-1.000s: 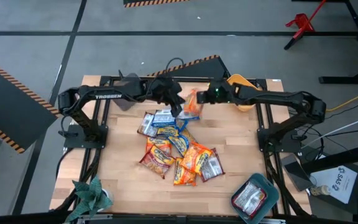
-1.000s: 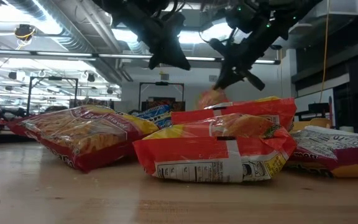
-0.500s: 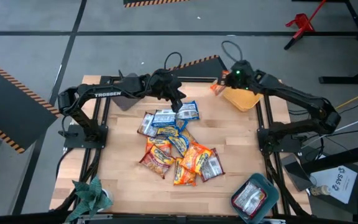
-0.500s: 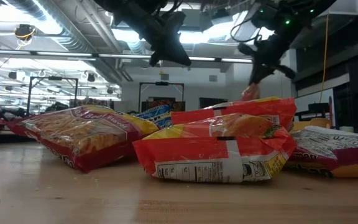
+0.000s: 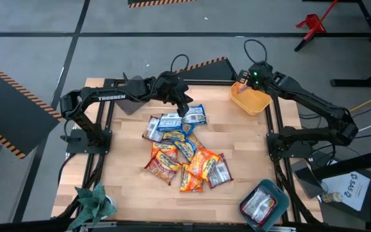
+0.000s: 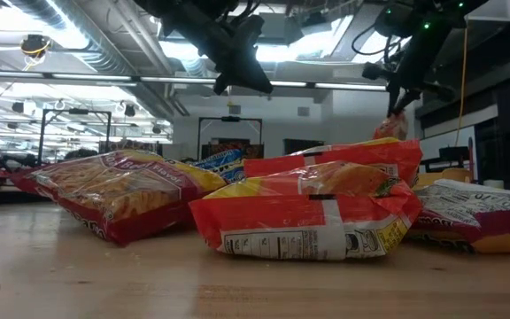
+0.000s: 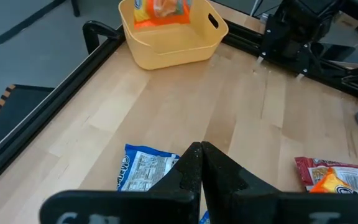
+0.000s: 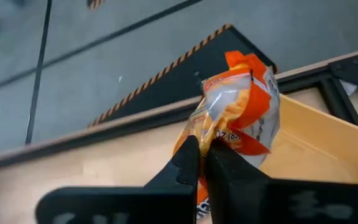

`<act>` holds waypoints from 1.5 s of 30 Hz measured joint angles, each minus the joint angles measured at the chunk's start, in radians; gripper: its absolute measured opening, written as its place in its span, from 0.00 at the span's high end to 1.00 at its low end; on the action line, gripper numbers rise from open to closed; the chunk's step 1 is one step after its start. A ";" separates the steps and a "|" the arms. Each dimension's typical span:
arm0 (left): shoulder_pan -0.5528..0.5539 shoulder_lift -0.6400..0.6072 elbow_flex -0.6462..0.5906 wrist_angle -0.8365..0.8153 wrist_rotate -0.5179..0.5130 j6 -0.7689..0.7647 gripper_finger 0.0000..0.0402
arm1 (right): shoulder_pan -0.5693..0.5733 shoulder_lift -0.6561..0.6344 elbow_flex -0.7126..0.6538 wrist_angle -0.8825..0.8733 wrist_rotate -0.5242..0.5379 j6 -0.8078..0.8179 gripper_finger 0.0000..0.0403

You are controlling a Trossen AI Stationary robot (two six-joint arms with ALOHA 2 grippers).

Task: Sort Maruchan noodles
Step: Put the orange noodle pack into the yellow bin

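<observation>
1. The right gripper (image 8: 199, 163) has its dark fingers pinched on a crinkly orange-and-yellow plastic noodle packet (image 8: 240, 106), which hangs from a corner over the rim of the shallow yellow plastic bin (image 5: 252, 100).
2. In the left wrist view the same packet (image 7: 165, 9) shows upright inside the yellow bin (image 7: 166, 50), against its far wall; whether it touches the floor of the bin cannot be told.
3. The left gripper (image 5: 185, 106) hovers with its fingers pressed together and nothing between them, well to the side of the yellow bin, above a blue-and-white flat packet (image 5: 194, 115) at the top of the heap.
4. The heap of noodle packets (image 5: 182, 154), blue, orange and silver-grey mixed and overlapping, lies on the pale wooden table (image 5: 127, 174), well apart from the yellow bin.
5. A teal bin (image 5: 263, 205) stands at the table corner far below the yellow bin and holds a silver-grey packet with red (image 5: 259, 205).
6. A grey bin (image 5: 129, 103) sits across the table from the yellow bin, partly under the left arm.
</observation>
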 joint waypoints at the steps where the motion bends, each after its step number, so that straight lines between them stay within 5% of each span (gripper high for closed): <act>1: 0.000 0.000 0.000 0.000 0.000 0.000 0.99 | 0.000 0.001 0.000 0.000 0.018 0.031 1.00; 15: -0.003 0.000 0.000 -0.018 0.001 0.027 0.99 | 0.082 0.011 0.000 -0.047 0.274 0.439 1.00; 36: -0.003 0.000 -0.001 -0.027 0.001 0.054 0.99 | 0.079 0.206 -0.001 -0.075 0.295 0.443 0.98; 45: -0.003 0.000 -0.001 -0.027 0.001 0.055 0.99 | 0.079 0.246 -0.001 -0.074 0.248 0.366 0.77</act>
